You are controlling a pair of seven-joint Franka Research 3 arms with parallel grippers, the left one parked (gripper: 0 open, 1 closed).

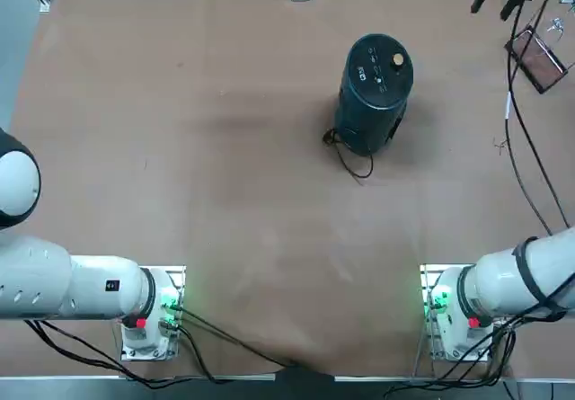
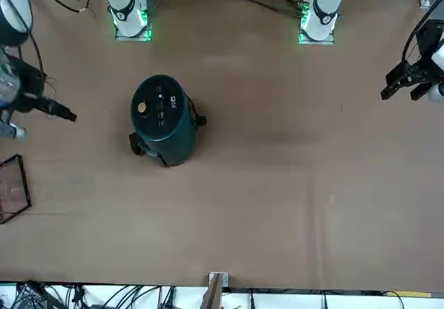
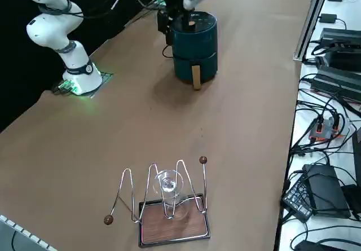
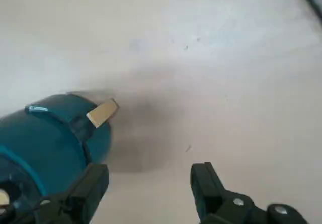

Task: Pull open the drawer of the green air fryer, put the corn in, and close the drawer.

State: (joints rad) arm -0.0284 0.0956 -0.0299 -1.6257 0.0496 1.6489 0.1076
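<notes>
The green air fryer stands upright on the brown table's far right part, also seen in the front view. Its drawer is shut flush in the lower body, and a beige handle sticks out from it. My right gripper hangs open and empty in the air, above and beside the fryer, off to the side of the handle. From across the table the gripper shows at the table's edge, apart from the fryer. The corn is out of view.
A black cord curls on the table at the fryer's base. A wire holder with a glass on a wooden base stands near the table's right edge. Cables and boxes lie beyond that edge.
</notes>
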